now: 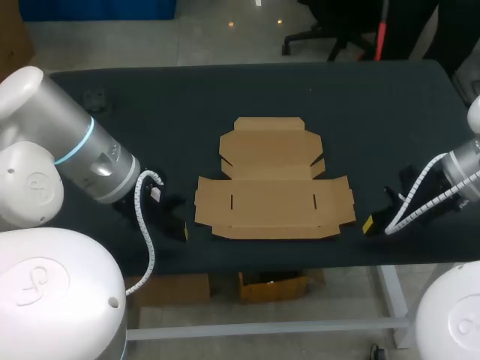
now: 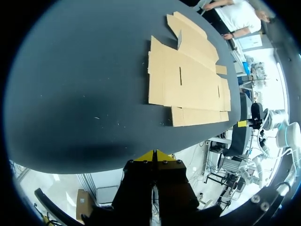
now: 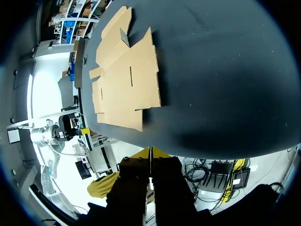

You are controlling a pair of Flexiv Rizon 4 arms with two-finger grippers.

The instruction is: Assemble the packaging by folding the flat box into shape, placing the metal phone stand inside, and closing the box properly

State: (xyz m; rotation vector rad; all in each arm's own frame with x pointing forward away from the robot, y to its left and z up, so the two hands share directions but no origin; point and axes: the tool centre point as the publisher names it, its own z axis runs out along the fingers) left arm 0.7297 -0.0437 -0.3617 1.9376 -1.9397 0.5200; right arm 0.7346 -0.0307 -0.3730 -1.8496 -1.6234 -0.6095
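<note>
A flat, unfolded brown cardboard box (image 1: 273,184) lies in the middle of the black table (image 1: 150,112), also seen ahead of each gripper (image 2: 188,80) (image 3: 124,77). My left gripper (image 1: 184,232) sits low near the table's front edge, left of the box, its yellow tips (image 2: 154,155) pressed together with nothing held. My right gripper (image 1: 369,224) hovers by the front edge to the box's right, its fingers (image 3: 150,151) shut and empty too. No metal phone stand shows in any view.
A small dark object (image 1: 95,100) lies at the table's back left. Cable coils hang from both wrists (image 1: 147,225) (image 1: 416,191). The table's front edge (image 1: 262,259) runs just below the box.
</note>
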